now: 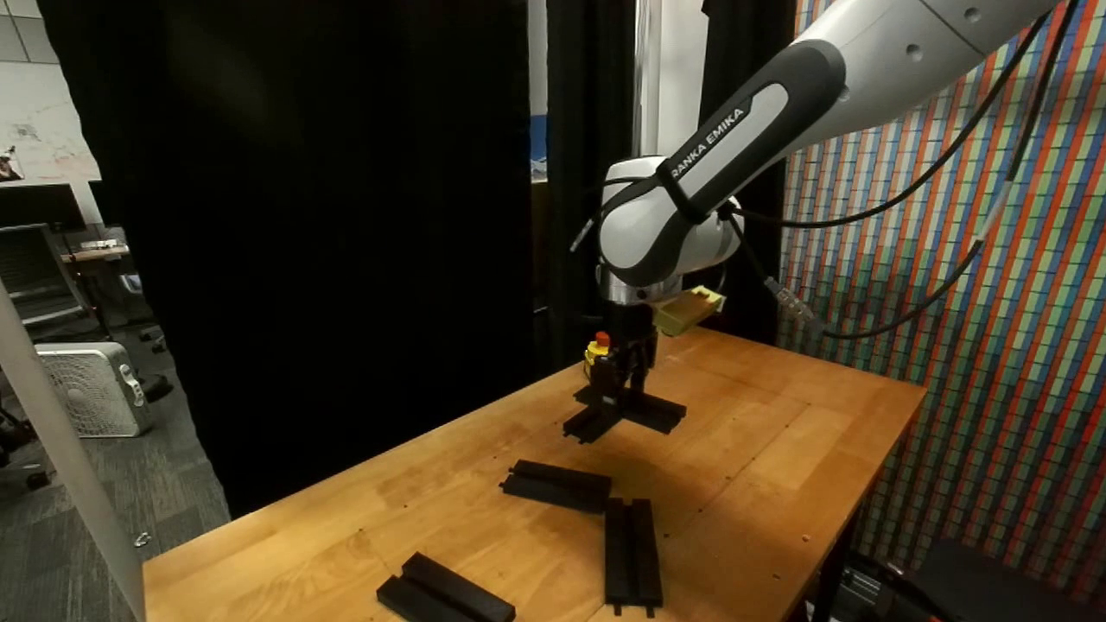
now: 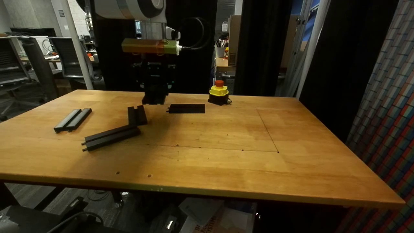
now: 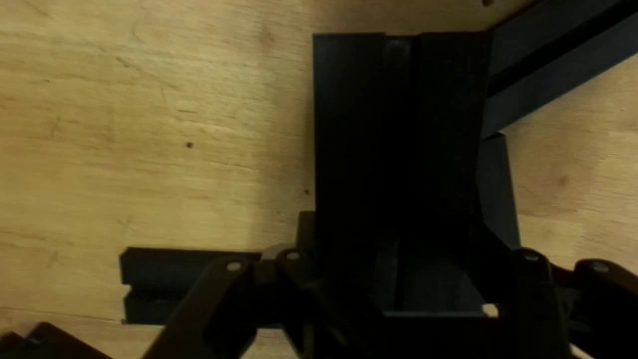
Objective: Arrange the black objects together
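Observation:
My gripper (image 1: 624,394) is shut on a black bar (image 3: 398,114), gripped across its width near its middle. This held bar (image 1: 591,423) looks level and raised off the wood, larger in the wrist view than those below. Several more flat black bars lie on the table. A pair, a crosswise bar (image 2: 137,115) and a longer-looking bar (image 2: 111,137), meet at their corners. Farther off rests a lone bar (image 2: 72,119). Beside the gripper lies another bar (image 1: 654,412), partly hidden behind the fingers in the wrist view.
A yellow-and-red button on a black base (image 2: 219,91) stands near the table's far edge, close behind the gripper in an exterior view. The wooden table (image 2: 226,168) ends at a straight front edge. Black curtains (image 1: 302,216) hang along one side.

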Action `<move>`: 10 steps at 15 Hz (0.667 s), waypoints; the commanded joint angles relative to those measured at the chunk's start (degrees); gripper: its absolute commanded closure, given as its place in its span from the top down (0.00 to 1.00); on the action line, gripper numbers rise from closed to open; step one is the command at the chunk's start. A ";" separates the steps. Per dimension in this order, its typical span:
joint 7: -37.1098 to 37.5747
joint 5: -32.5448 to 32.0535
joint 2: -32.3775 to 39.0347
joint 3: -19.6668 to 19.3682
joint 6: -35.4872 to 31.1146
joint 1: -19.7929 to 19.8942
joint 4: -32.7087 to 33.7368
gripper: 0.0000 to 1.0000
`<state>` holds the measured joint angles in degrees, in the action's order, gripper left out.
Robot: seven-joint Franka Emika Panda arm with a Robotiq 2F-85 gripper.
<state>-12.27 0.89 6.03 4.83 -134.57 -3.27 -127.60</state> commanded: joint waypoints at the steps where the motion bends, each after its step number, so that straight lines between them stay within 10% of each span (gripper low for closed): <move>1: -1.46 -0.85 1.64 2.62 0.31 -2.75 3.05 0.46; 10: -6.94 -0.74 6.21 6.56 -3.15 -5.52 4.31 0.46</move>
<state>-16.95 0.76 10.32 10.88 -136.02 -8.67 -124.79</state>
